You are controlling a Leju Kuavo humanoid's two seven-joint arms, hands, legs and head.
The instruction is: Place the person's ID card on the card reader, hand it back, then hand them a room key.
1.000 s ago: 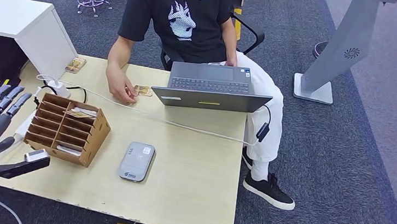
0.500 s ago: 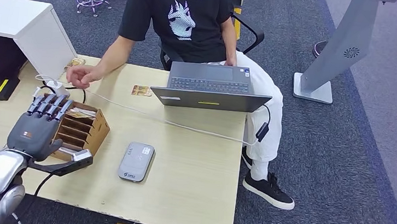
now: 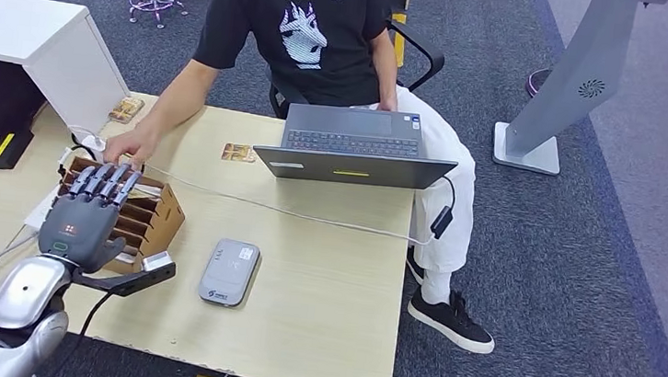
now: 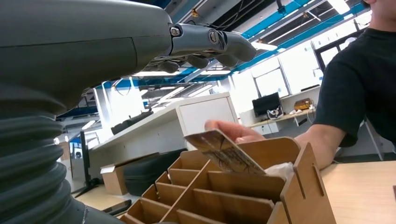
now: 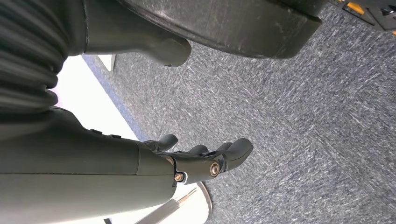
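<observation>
Card reader (image 3: 230, 272), a grey rounded device, is seen lying flat on the wooden surface (image 3: 331, 281) in the head view, just beside the cardboard slotted organizer (image 3: 147, 217) and with nothing on top of it. A small patterned card (image 3: 238, 153) is seen lying on the surface beside the open laptop (image 3: 354, 149), and another small patterned object (image 3: 125, 109) lies near the far corner by the white cabinet (image 3: 39, 40).

The left robot hand (image 3: 87, 216) is held over the organizer with its fingers extended and apart, nothing in its grasp. The person's hand (image 3: 126, 145) is placed at the organizer's far edge.

From the left wrist view a detail hidden from above is given: a card (image 4: 224, 151) rests tilted on the organizer's compartments (image 4: 219, 191) in front of the person's fingers (image 4: 229, 130), under the spread fingers of the left robot hand (image 4: 205, 42). Whether it is the ID card or a room key cannot be told.

The right robot hand (image 5: 201, 161) is shown in the right wrist view above grey carpet (image 5: 303, 116), fingers loosely extended and empty.

A white cable (image 3: 291, 208) is run across the surface. The person is seated in a chair, and a grey stand (image 3: 566, 91) is set on the carpet.
</observation>
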